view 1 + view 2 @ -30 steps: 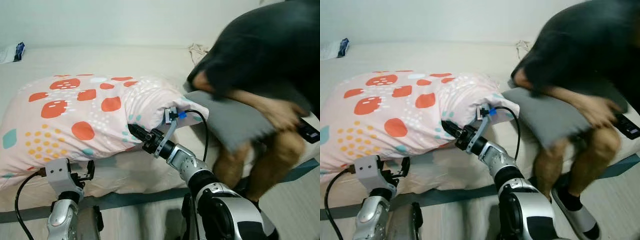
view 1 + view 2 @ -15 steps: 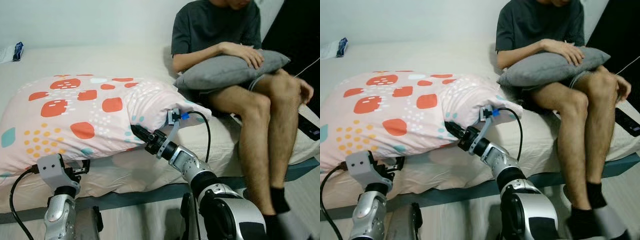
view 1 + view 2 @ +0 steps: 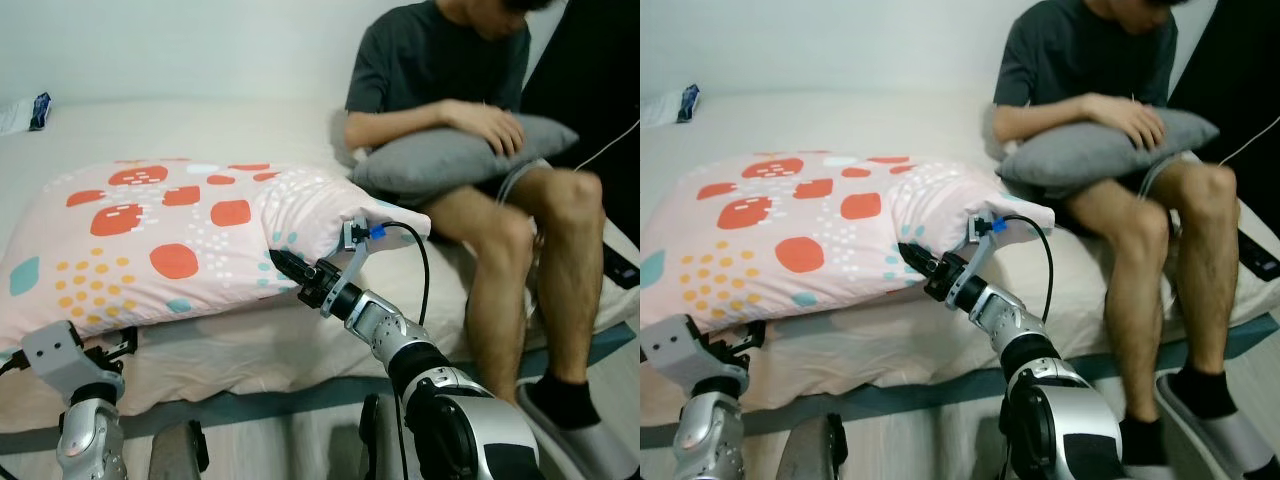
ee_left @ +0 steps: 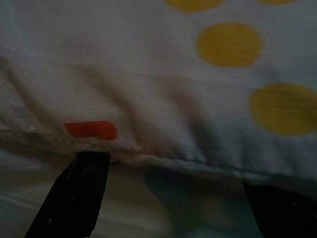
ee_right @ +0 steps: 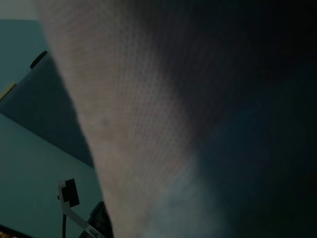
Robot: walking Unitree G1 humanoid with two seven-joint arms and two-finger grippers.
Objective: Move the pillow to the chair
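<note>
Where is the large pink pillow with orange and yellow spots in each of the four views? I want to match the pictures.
Left eye view: large pink pillow with orange and yellow spots, left of centre on the bed.
Right eye view: same place, left half.
Left wrist view: its yellow-dotted fabric and seam close above the black fingers.
Right wrist view: pale woven fabric pressed against the camera, probably the pillow.
Shared landmark: the right hand at the pillow's front edge.
</note>
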